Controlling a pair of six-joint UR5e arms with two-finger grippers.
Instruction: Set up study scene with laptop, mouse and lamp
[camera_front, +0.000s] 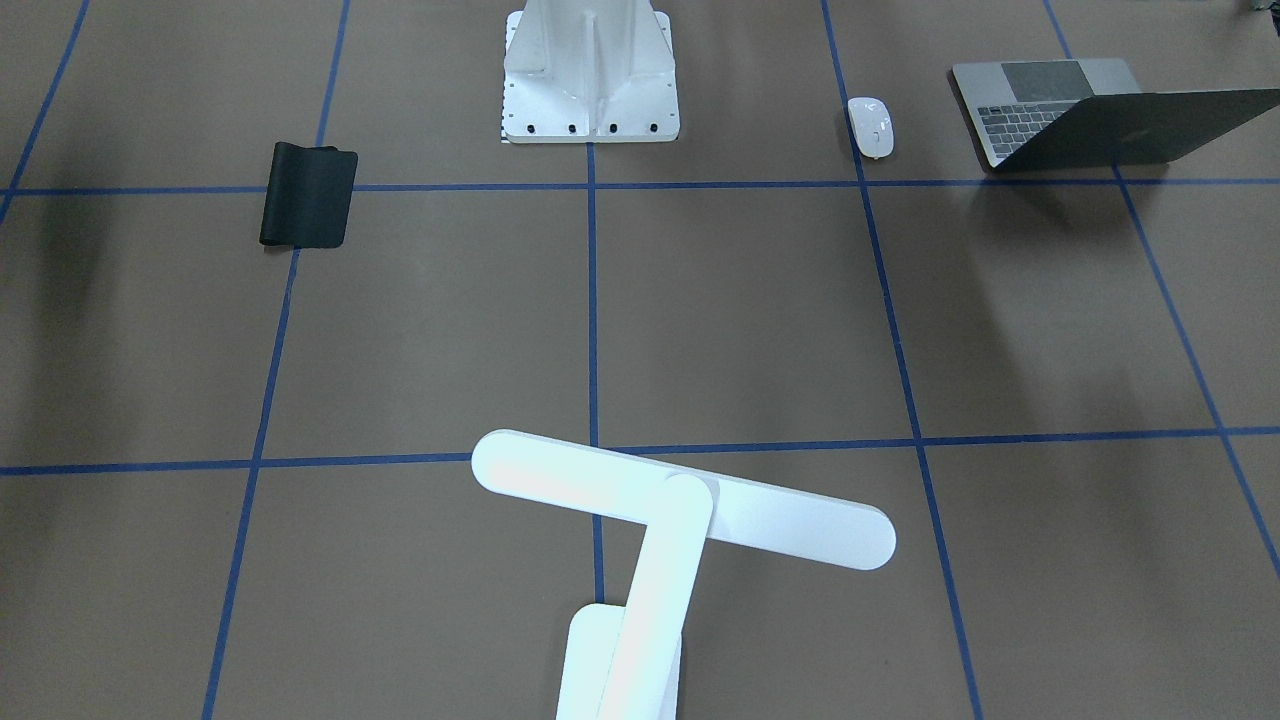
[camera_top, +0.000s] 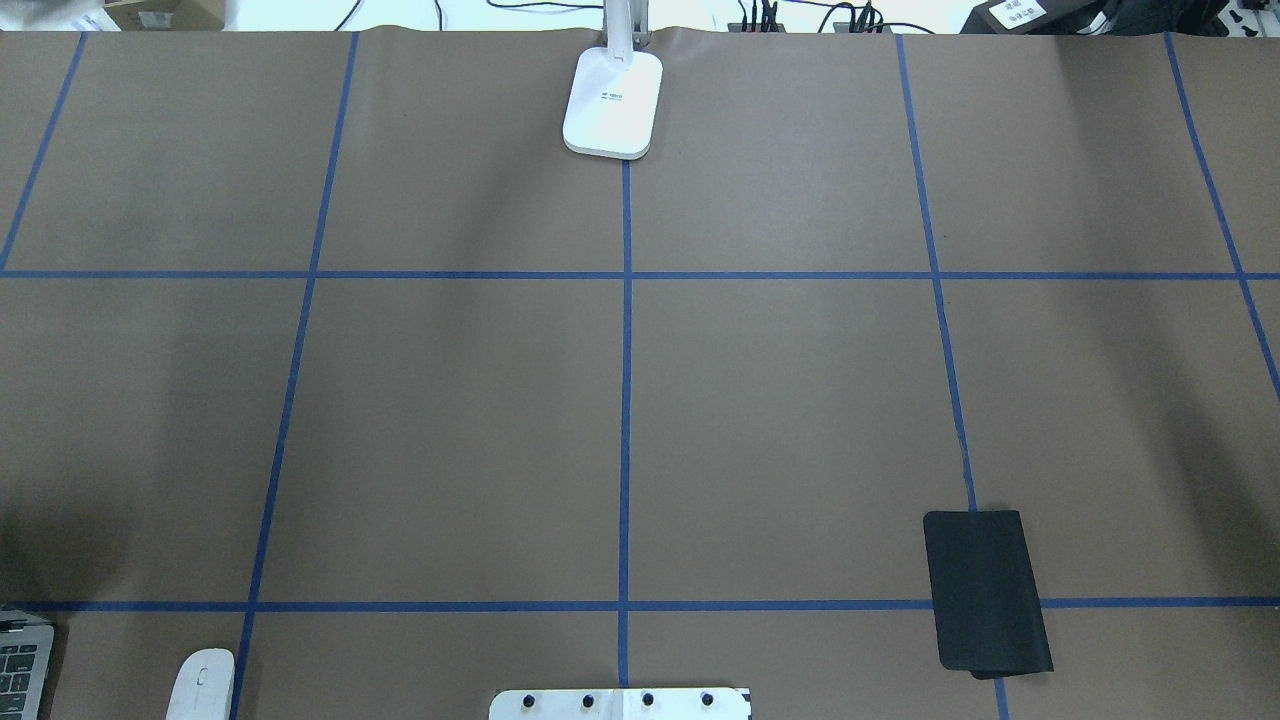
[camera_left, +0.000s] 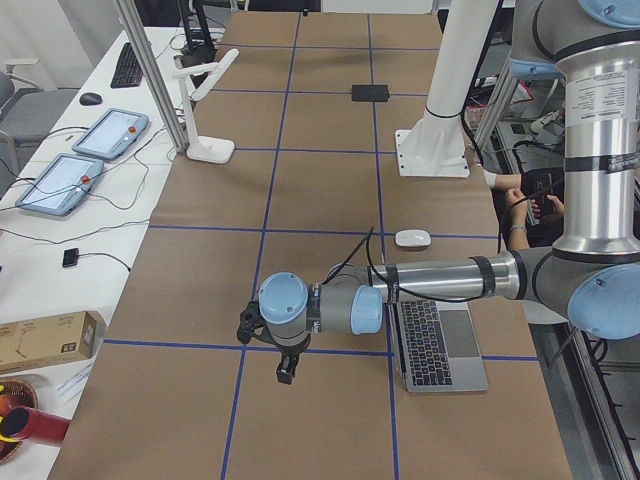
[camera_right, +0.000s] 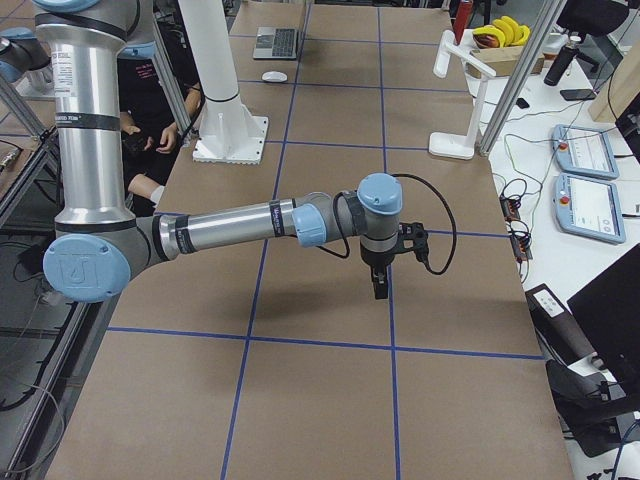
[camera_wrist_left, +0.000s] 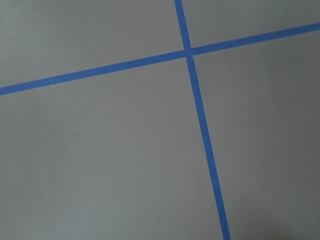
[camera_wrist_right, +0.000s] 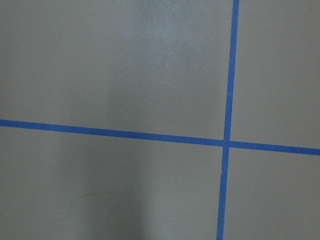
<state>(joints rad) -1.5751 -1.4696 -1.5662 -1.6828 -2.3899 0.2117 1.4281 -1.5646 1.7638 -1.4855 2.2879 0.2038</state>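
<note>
The laptop (camera_front: 1045, 100) stands open near the robot's base on its left side; it also shows in the exterior left view (camera_left: 440, 345). The white mouse (camera_front: 870, 126) lies on the paper beside it, toward the centre. The white lamp (camera_front: 680, 505) stands at the table's far middle edge, its base (camera_top: 613, 105) on the centre line. My left gripper (camera_left: 287, 370) hangs over bare paper, out past the laptop. My right gripper (camera_right: 380, 285) hangs over bare paper on the right half. Both show only in the side views, so I cannot tell whether they are open or shut. Both wrist views show only paper and tape.
A flat black pad (camera_top: 985, 590) lies on the right half near the robot. The white ribbed pedestal (camera_front: 590, 80) stands at the near centre. Blue tape lines (camera_top: 626, 400) divide the brown paper into squares. Tablets (camera_right: 590, 155) and cables sit on a side bench beyond the far edge.
</note>
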